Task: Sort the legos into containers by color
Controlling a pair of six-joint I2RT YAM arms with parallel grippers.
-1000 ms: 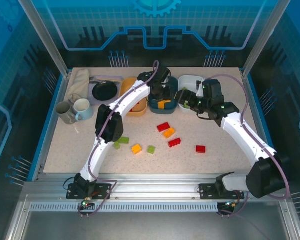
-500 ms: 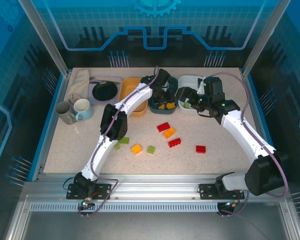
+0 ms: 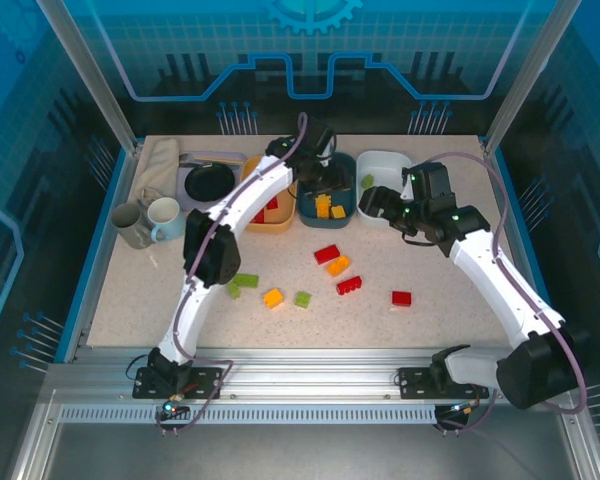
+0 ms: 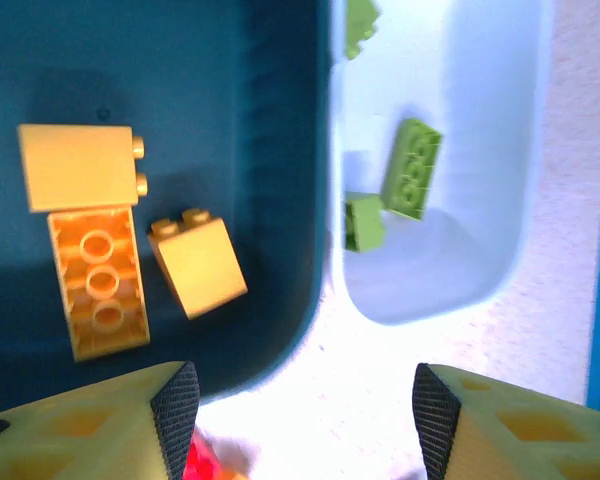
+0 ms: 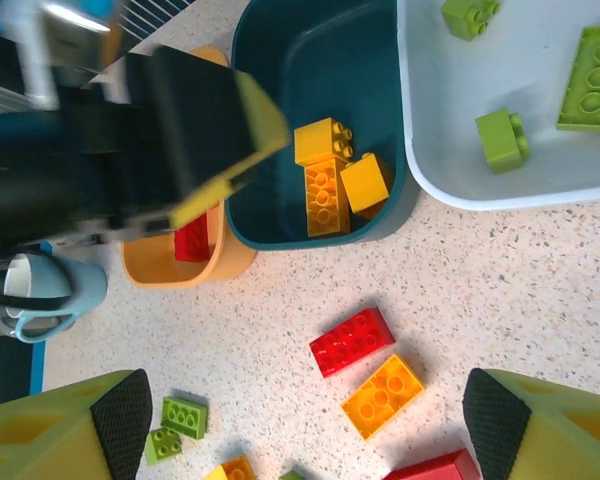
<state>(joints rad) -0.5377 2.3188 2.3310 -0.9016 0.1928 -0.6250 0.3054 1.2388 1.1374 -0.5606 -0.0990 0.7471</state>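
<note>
orange lego (image 4: pixel 92 282) lies flat, end toward wall of teal tub (image 4: pixel 230 100).

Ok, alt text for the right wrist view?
Seen past the open right gripper: a dark teal tub holds three orange-yellow bricks, a white tub to its right three green bricks, an orange tub to its left a red brick. Loose bricks, red, orange and green, lie on the table.

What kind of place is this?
Probably a robotics lab workcell: two robot arms bolted to a metal frame, a table enclosed by blue panels, and toy bricks with coloured tubs set out for sorting.
</note>
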